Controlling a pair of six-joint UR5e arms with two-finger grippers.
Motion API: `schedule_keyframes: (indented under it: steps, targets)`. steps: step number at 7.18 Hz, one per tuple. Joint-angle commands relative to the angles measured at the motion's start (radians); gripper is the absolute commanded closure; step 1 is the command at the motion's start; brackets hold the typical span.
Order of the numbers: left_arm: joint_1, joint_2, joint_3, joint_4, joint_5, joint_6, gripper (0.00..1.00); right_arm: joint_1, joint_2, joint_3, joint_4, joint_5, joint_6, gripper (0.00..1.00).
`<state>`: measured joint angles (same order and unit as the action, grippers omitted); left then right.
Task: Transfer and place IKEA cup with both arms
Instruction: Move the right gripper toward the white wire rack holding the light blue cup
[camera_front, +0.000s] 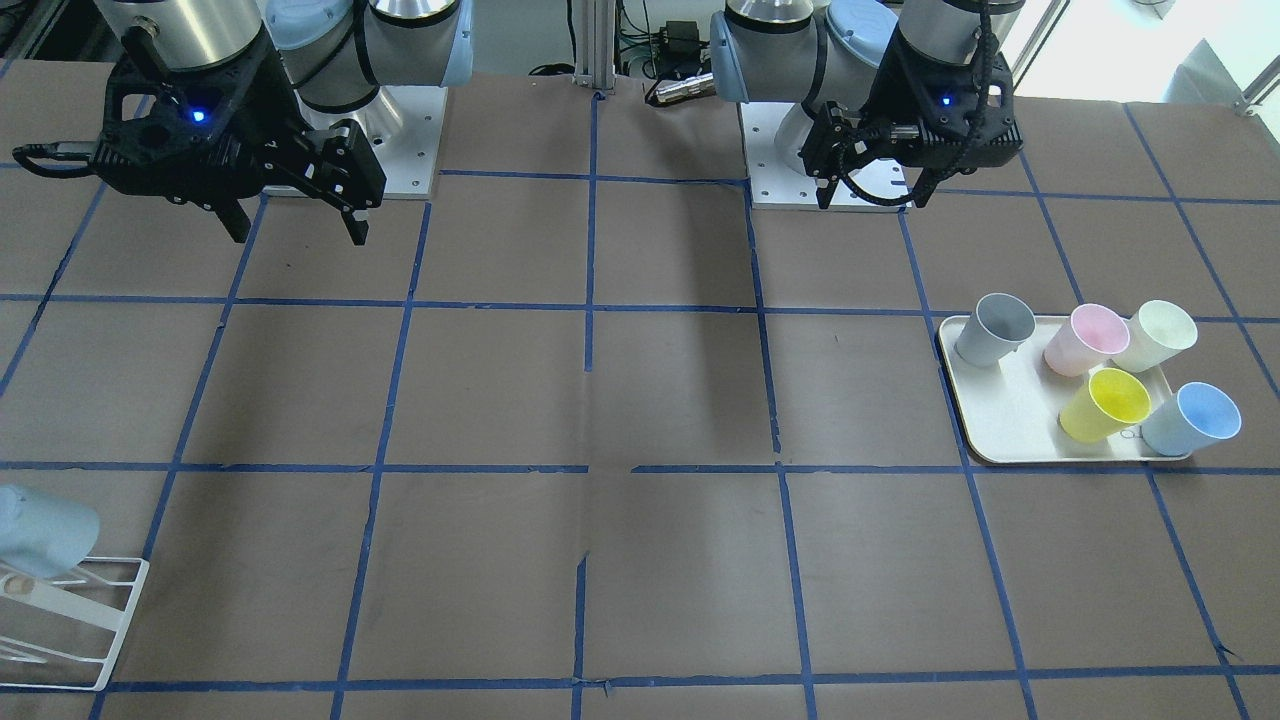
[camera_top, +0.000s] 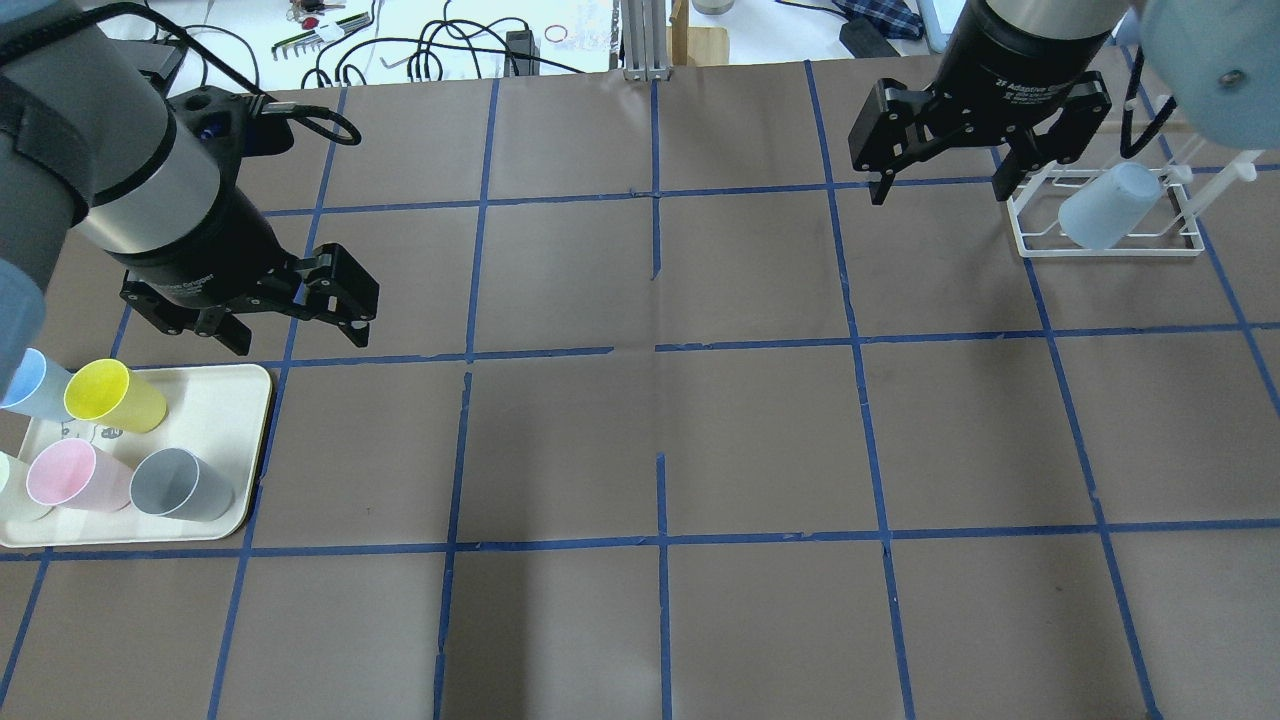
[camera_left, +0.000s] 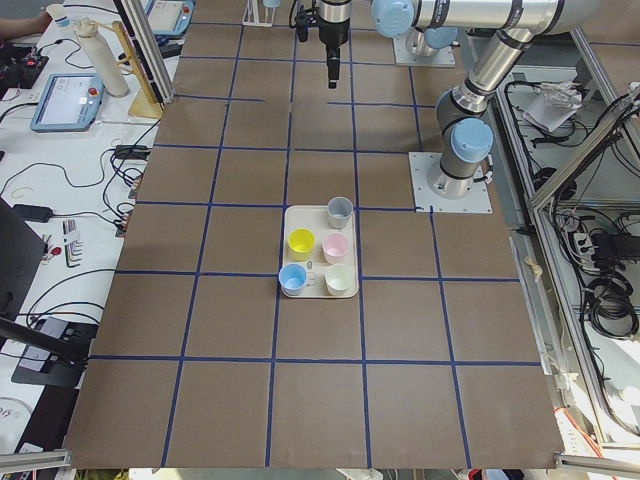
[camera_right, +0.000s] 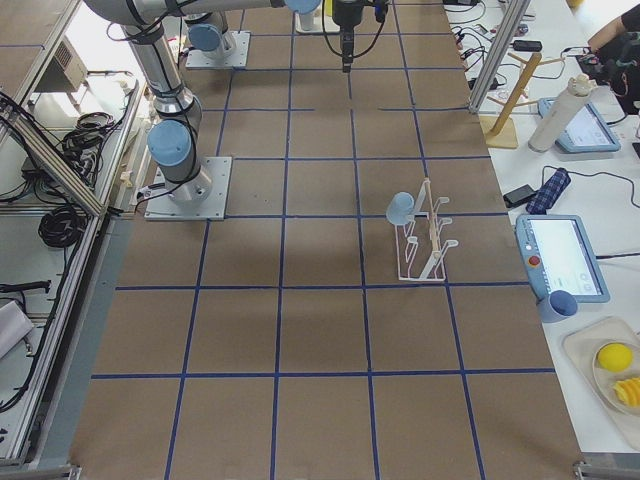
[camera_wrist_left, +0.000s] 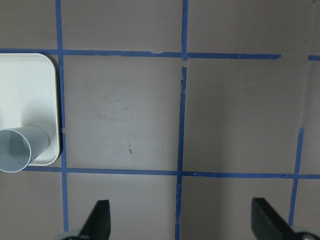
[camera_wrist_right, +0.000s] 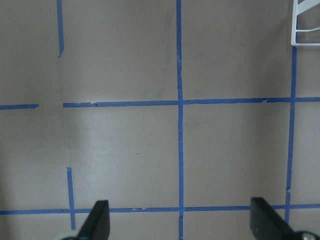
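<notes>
Tray: a white rectangular plastic tray (camera_top: 228, 415) sits on the table's left part. The small pale-blue tapered plastic cup (camera_top: 32, 380) stands on its far-left corner, just beside a yellow plastic cup (camera_top: 115, 396).
Left arm: the black two-finger left gripper (camera_top: 300, 343) is raised near the tray, jaws wide and empty.
Risk: the wide jaws could knock the yellow cup, or tip the corner cup over the rim.
Room: the brown blue-taped table (camera_top: 660, 440) gives a broad stretch between the grippers for the hand-over.
Right arm: the right gripper (camera_top: 940, 192) also has its jaws wide and empty. It is near a white wire rack (camera_top: 1100, 251) that carries a lookalike blue cup (camera_top: 1110, 206).

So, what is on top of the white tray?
Five cups stand on the tray, mouths up: grey cup, pink cup, cream cup, yellow cup, blue cup. What lies under each cup is hidden.
</notes>
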<state>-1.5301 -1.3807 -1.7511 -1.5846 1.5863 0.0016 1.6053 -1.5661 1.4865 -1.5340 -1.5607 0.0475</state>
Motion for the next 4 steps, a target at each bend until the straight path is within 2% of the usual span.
schedule_keyframes:
  steps: [1,4]
  targets:
    - [-0.001,0.0,0.001,0.0,0.001,0.0,0.0,-0.001,0.0,0.0,0.0,0.001,0.0,0.0]
    - [-0.001,0.0,0.001,0.002,0.001,0.002,0.0,-0.005,0.0,0.0,0.0,-0.001,-0.002,0.0]
